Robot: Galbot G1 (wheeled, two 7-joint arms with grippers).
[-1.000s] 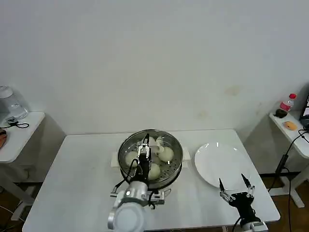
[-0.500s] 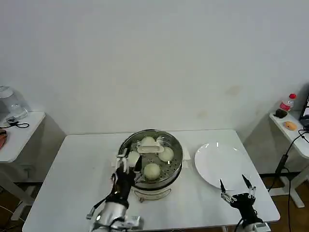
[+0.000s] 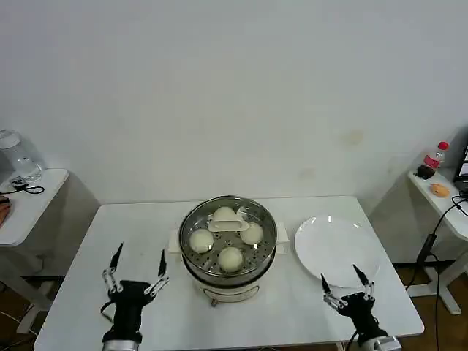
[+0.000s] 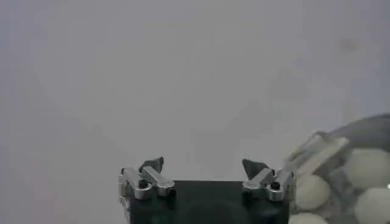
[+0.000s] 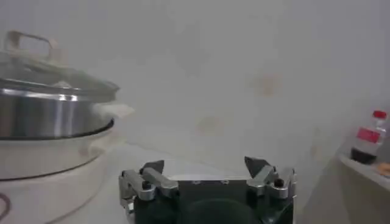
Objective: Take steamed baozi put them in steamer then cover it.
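Left tool (image 3: 137,276) high over the tabletop (image 3: 88,248), left of the steamer (image 3: 228,241), fingers spread wide, holding nothing. Right tool (image 3: 348,286) near the tabletop's front edge, right of the steamer, just in front of the plate (image 3: 333,245), likewise splayed and empty.

Steamer mid-tabletop, cover (image 3: 248,218) seated on its rim. Under the glass, four baozi (image 3: 229,258) on the perforated tray, ringed round the cover's handle (image 3: 227,224).

Baozi probably soft, light, easily dented: best cupped gently at the sides. Cover likely heavy, slick, breakable: best taken by the handle, never the rim. Plate bare.
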